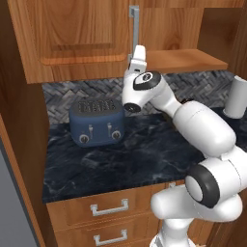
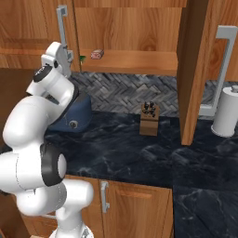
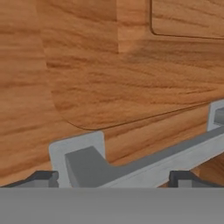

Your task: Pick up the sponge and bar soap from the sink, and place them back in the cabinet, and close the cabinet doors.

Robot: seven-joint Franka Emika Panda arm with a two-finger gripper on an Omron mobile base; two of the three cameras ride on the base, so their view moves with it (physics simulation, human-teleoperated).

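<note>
The cabinet (image 2: 135, 62) hangs above the counter, and its plank shelf (image 1: 193, 60) shows. On the shelf lies the pinkish bar soap (image 2: 97, 54), with a green corner of the sponge (image 2: 82, 58) beside it at the left door's edge. The left cabinet door (image 1: 72, 34) covers the left half; the right door (image 2: 191, 69) stands swung out, edge-on. My gripper (image 1: 137, 57) (image 2: 64, 55) is raised at the lower end of the left door's silver handle (image 1: 134, 26) (image 2: 62, 28). In the hand view the handle (image 3: 144, 164) crosses between my open gripper (image 3: 113, 177). The sink is out of view.
A blue toaster (image 1: 96, 120) sits on the dark marble counter (image 1: 144, 154) below the gripper. A knife block (image 2: 148, 118) stands at the backsplash, and a paper towel roll (image 2: 228, 111) stands to the right. Drawers (image 1: 108, 207) run below the counter edge.
</note>
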